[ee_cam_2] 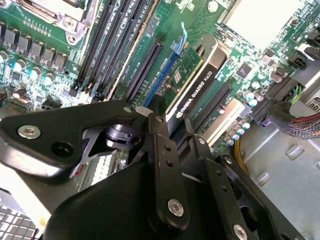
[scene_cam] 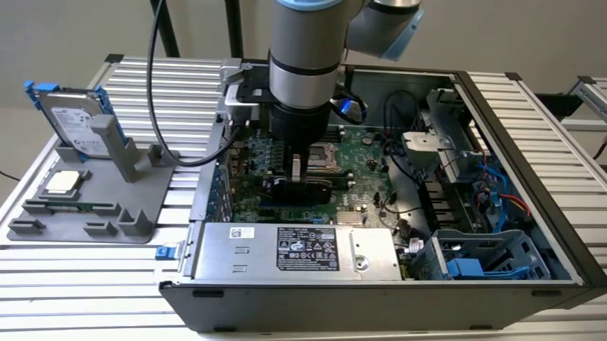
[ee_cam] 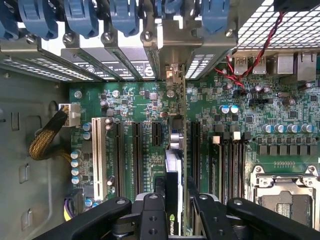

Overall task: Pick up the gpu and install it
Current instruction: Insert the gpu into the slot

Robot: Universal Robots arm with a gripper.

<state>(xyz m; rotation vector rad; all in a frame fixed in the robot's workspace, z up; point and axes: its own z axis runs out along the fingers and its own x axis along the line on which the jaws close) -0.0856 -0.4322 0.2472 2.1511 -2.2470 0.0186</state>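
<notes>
Thin green expansion card with black cooler block, the gpu: end nearest the black gripper hidden behind the linkage in the second wrist view. In the first wrist view the card is edge-on; seating in the green motherboard slot cannot be told. Fingertip contact hidden.

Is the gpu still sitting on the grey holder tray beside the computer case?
No. In the exterior view the gpu stands on edge over the motherboard inside the case, under the gripper, while the grey tray holds other parts.
</notes>
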